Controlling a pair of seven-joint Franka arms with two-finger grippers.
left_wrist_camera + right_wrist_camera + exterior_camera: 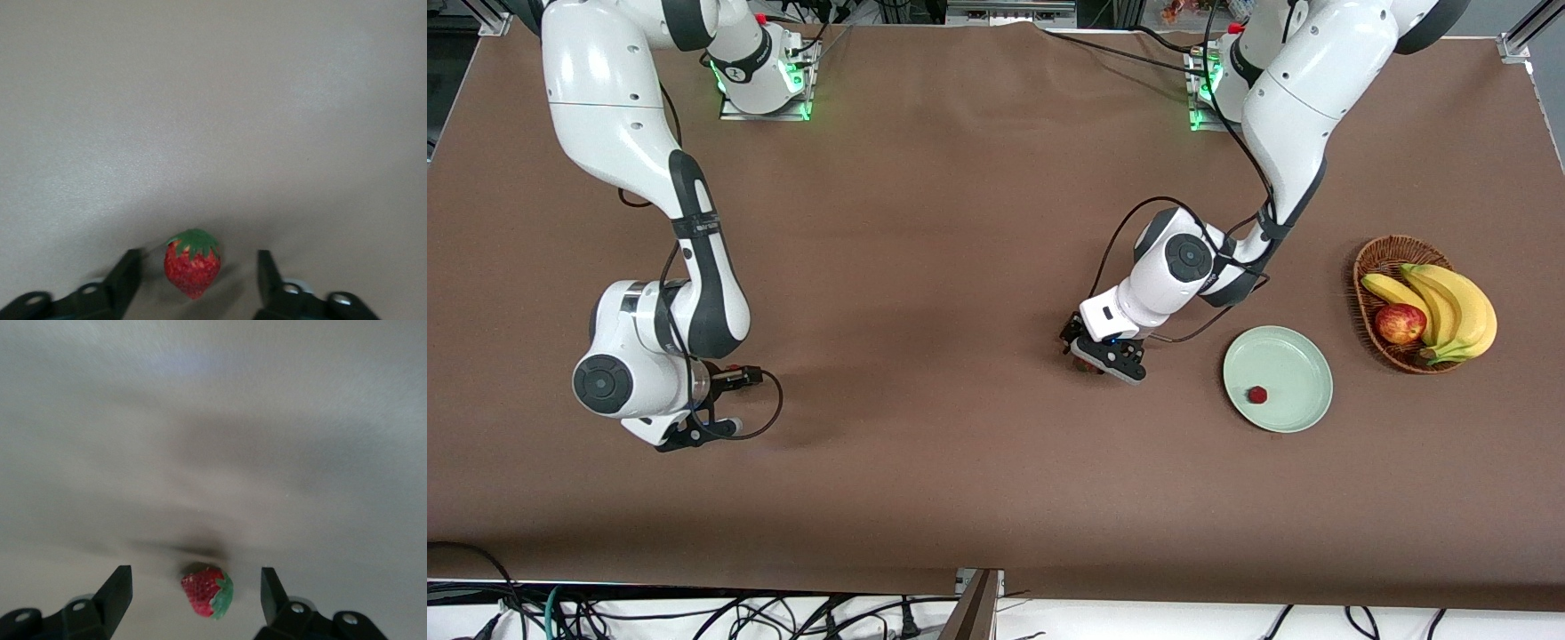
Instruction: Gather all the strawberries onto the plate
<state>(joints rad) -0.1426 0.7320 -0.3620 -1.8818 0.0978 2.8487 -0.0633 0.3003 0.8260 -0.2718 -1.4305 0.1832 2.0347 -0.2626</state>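
The pale mint-green plate (1294, 356) lies toward the left arm's end of the table, with one strawberry (1256, 395) in it. My left gripper (1078, 350) is open, low over the table beside the plate. In the left wrist view a second strawberry (193, 270) lies on the cloth between its fingers (128, 273), touching neither. My right gripper (729, 402) is open, low at the right arm's end. In the right wrist view a third strawberry (208, 591) lies on its side between its fingers (117, 590), touching neither.
A brown wicker basket (1369, 258) with bananas (1449, 302) and a red apple (1400, 323) stands beside the plate, at the left arm's end of the table. A brown cloth (960, 267) covers the table. Cables lie below its front edge.
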